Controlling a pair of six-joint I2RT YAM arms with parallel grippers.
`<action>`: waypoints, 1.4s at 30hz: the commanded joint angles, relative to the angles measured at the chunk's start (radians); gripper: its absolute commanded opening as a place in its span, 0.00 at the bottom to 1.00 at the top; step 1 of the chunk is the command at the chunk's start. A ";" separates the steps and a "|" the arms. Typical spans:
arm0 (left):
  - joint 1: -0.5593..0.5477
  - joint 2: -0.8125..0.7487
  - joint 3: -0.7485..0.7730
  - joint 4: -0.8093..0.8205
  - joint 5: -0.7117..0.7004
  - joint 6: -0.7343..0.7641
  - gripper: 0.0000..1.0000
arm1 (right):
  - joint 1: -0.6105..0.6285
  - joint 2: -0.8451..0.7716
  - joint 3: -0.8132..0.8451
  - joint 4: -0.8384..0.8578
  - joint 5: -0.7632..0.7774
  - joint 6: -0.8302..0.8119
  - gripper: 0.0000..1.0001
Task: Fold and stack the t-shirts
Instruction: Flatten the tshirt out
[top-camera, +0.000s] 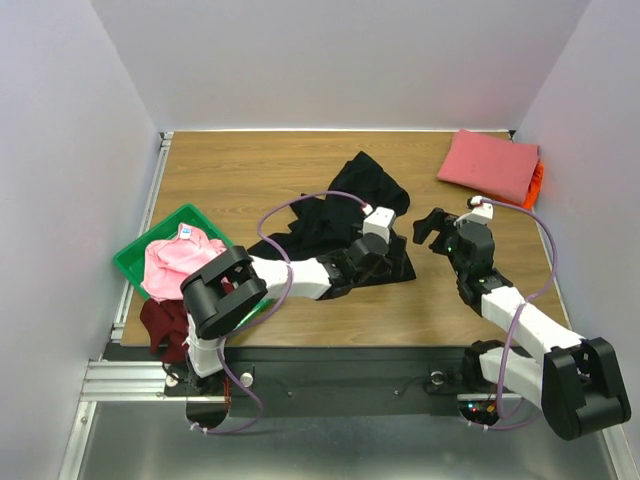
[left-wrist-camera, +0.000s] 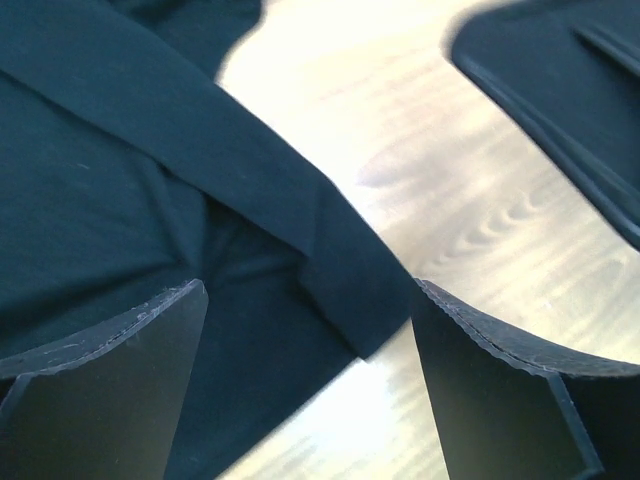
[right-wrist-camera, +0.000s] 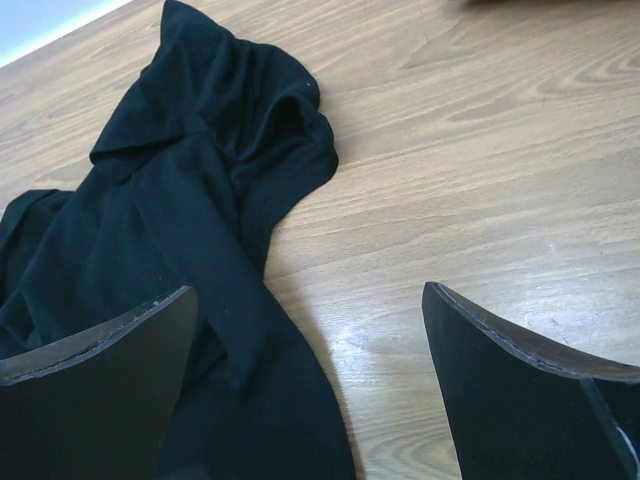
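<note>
Risk: black t-shirt (top-camera: 375, 182) lies crumpled mid-table. Left gripper (left-wrist-camera: 310, 300) hovers over it and right gripper (right-wrist-camera: 310, 300) just off its right edge, jaws apart and empty. Pinching several bunched layers together would likely drag the garment, not spread it.

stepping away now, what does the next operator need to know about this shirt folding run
Left tool: open, low over the crumpled large black cloth t-shirt, gripping nothing.
Right tool: open, at that shirt's right edge, holding nothing.
Done: a folded coral-pink cloth tee lies on an orange tee at the far right corner.
Left to do: fold the black shirt; light pink tee heaped in the shallow green plastic tray and dark maroon tee beside it wait.
</note>
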 joint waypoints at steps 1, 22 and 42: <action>-0.040 -0.008 0.014 0.015 0.010 -0.006 0.95 | -0.005 -0.001 0.016 0.050 0.000 -0.015 1.00; -0.037 0.201 0.163 0.001 0.122 -0.002 0.87 | -0.005 -0.041 0.005 0.033 -0.012 -0.015 1.00; -0.009 0.248 0.190 0.044 0.064 -0.017 0.00 | -0.005 -0.078 0.002 0.007 -0.020 -0.016 1.00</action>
